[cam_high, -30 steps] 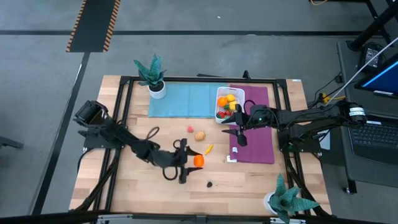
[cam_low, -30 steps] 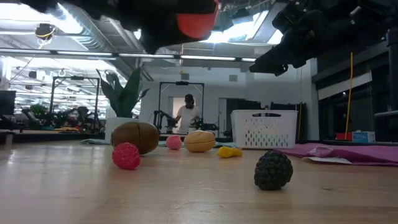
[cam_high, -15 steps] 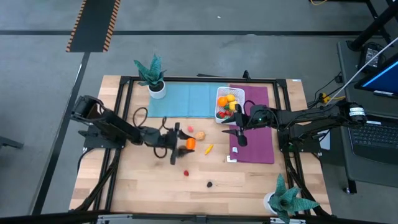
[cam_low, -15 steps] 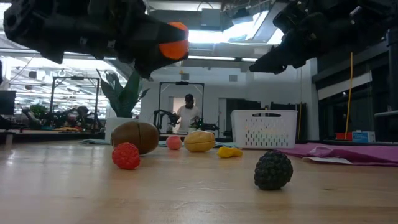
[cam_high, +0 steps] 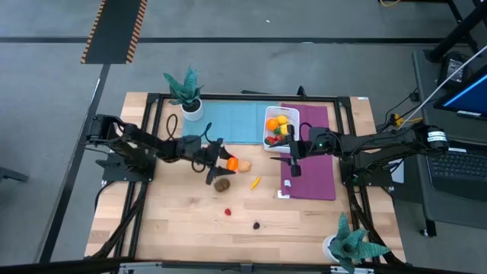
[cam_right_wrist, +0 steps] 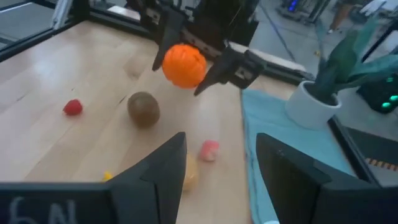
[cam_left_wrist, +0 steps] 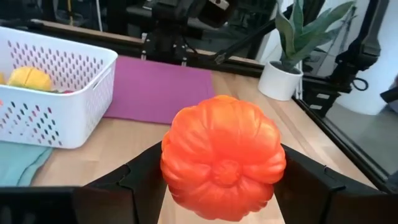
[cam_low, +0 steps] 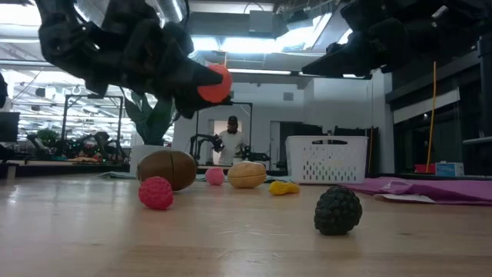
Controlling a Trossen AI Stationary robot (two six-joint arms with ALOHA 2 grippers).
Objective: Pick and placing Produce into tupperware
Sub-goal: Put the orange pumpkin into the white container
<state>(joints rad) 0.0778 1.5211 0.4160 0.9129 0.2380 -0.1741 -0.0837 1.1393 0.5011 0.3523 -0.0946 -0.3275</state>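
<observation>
Orange pumpkin (cam_left_wrist: pixel 222 157) between left gripper (cam_high: pixel 221 163) jaws, arm stretched level above table; right gripper (cam_high: pixel 292 158) jaws parted, empty.

A light wooden table (cam_high: pixel 175 221) carries a blue mat (cam_high: pixel 221 122) along its far edge and a purple mat (cam_high: pixel 316 171) just right of it. One teal potted plant (cam_high: pixel 186 93) stands at the far left corner, another (cam_high: pixel 348 243) at the near right corner. Beyond the table, a person (cam_low: pixel 232 142) stands in the room, and a computer screen (cam_high: pixel 468 95) glows off to the right.
</observation>
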